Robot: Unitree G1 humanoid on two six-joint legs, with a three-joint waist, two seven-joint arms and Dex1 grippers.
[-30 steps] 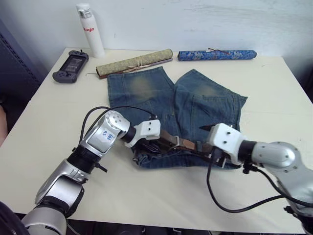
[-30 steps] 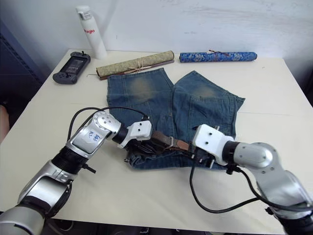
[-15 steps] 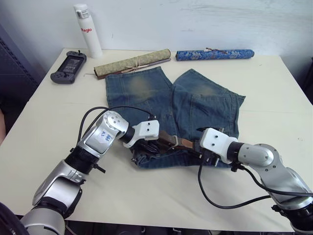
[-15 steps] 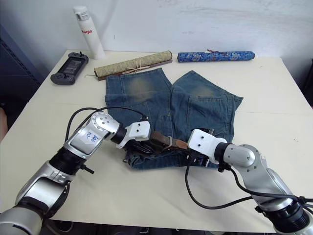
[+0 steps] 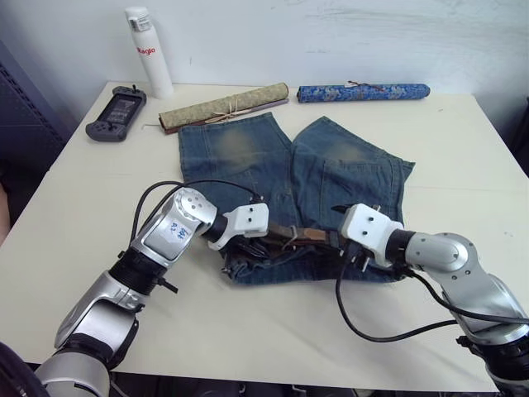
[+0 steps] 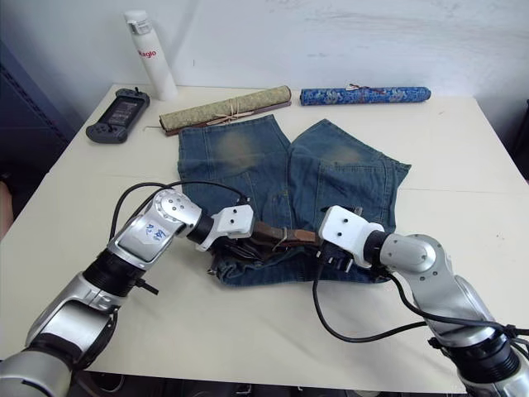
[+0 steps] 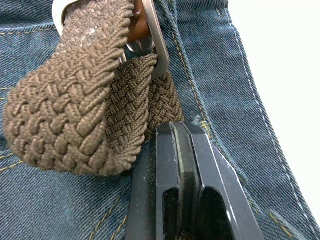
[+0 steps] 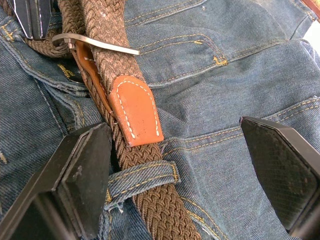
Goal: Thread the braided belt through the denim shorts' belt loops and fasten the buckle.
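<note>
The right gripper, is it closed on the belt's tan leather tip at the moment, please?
No, the right gripper stands wide open, its fingers either side of the tan leather tip.

Head pair looks down; wrist views close (both on braided belt (image 8: 107, 30)).

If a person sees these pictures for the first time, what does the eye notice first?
First, the denim shorts spread in the table's middle, with the braided belt lying along the waistband at the near edge. Both grippers meet there: the left gripper shut beside the silver buckle, the right gripper open over a belt loop.
</note>
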